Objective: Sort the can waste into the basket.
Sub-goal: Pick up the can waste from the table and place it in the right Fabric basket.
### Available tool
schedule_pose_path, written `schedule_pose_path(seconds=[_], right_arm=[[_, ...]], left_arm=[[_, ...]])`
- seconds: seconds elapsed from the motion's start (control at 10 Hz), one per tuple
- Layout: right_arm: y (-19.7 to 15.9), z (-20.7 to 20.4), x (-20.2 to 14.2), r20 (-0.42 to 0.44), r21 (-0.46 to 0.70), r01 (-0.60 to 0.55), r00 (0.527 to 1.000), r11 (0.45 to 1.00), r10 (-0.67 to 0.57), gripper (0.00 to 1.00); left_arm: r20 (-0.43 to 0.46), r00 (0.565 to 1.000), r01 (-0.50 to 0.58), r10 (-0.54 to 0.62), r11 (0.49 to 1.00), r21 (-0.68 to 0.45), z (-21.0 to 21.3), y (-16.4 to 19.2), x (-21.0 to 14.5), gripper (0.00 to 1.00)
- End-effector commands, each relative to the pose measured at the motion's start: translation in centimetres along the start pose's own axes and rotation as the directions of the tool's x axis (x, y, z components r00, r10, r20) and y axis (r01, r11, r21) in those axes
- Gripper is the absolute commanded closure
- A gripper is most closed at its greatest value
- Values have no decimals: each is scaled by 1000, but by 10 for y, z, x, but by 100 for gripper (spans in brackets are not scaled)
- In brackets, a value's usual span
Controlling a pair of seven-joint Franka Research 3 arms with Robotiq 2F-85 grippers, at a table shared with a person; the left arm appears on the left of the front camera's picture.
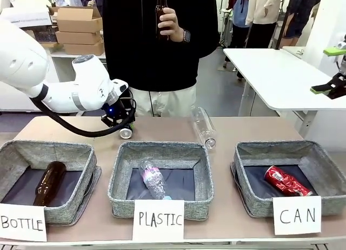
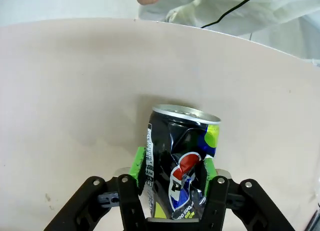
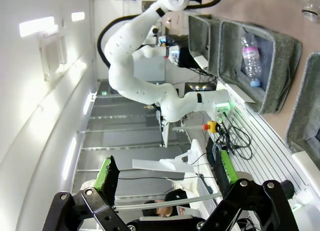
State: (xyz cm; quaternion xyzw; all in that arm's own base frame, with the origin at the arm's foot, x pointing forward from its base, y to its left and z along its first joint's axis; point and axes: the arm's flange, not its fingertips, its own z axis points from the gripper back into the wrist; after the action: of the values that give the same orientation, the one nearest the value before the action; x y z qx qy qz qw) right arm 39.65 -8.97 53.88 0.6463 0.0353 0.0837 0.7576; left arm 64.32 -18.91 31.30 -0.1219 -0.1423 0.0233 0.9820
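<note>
A black can (image 2: 182, 161) with colourful print and a silver top lies on the tan table, dented at its sides. My left gripper (image 2: 175, 173) is shut on it, green pads pressed against both flanks. From the front, that black can (image 1: 126, 132) sits behind the middle basket under the left gripper (image 1: 121, 124). A red can (image 1: 286, 181) lies inside the grey basket (image 1: 281, 147) signed CAN at the right. My right gripper (image 1: 331, 86) hovers high at the right edge, open and holding nothing; its own camera shows the right gripper (image 3: 166, 171) with fingers spread wide.
A clear plastic bottle (image 1: 204, 126) lies on the table behind the PLASTIC basket (image 1: 162, 148), which holds another bottle. The BOTTLE basket (image 1: 48, 148) at the left holds a brown bottle. A person across the table holds a brown bottle (image 1: 161, 14).
</note>
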Motion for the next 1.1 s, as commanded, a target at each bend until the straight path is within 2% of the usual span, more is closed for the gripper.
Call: schedule_pose_path(seconds=[0.0, 0.1, 0.2, 0.3, 0.5, 0.7, 0.8, 0.9, 1.0], right_arm=[[1, 2, -2, -11, -5, -23, 1000, 1000, 22, 0], [1, 2, -2, -11, -5, -23, 1000, 1000, 22, 0], [1, 2, -2, -11, -5, -23, 1000, 1000, 22, 0], [1, 2, -2, -11, -5, -23, 1000, 1000, 22, 0], [1, 2, -2, -11, -5, -23, 1000, 1000, 22, 0], [1, 2, -2, -11, -5, -23, 1000, 1000, 22, 0], [1, 2, -2, -11, -5, -23, 1000, 1000, 22, 0], [1, 2, -2, -11, -5, -23, 1000, 1000, 22, 0], [1, 2, -2, -11, -5, -23, 1000, 1000, 22, 0]], left_arm=[[16, 1000, -23, 22, 999, 48, -4, 1, 0, 100], [32, 999, -32, 30, 998, 50, 3, 3, 2, 100], [37, 998, -58, 57, 998, 39, 31, 8, 7, 100], [65, 996, -60, 59, 998, 26, 78, 16, 11, 100], [61, 996, -62, 64, 998, -32, 186, 26, -3, 100], [42, 999, -29, 33, 995, -91, 261, 32, -51, 100], [-31, 998, 45, -50, 987, -151, 283, 35, -89, 100], [9, 987, 157, -159, 965, -210, 297, 40, -137, 100], [92, 966, 259, -243, 933, -248, 305, 47, -186, 100]])
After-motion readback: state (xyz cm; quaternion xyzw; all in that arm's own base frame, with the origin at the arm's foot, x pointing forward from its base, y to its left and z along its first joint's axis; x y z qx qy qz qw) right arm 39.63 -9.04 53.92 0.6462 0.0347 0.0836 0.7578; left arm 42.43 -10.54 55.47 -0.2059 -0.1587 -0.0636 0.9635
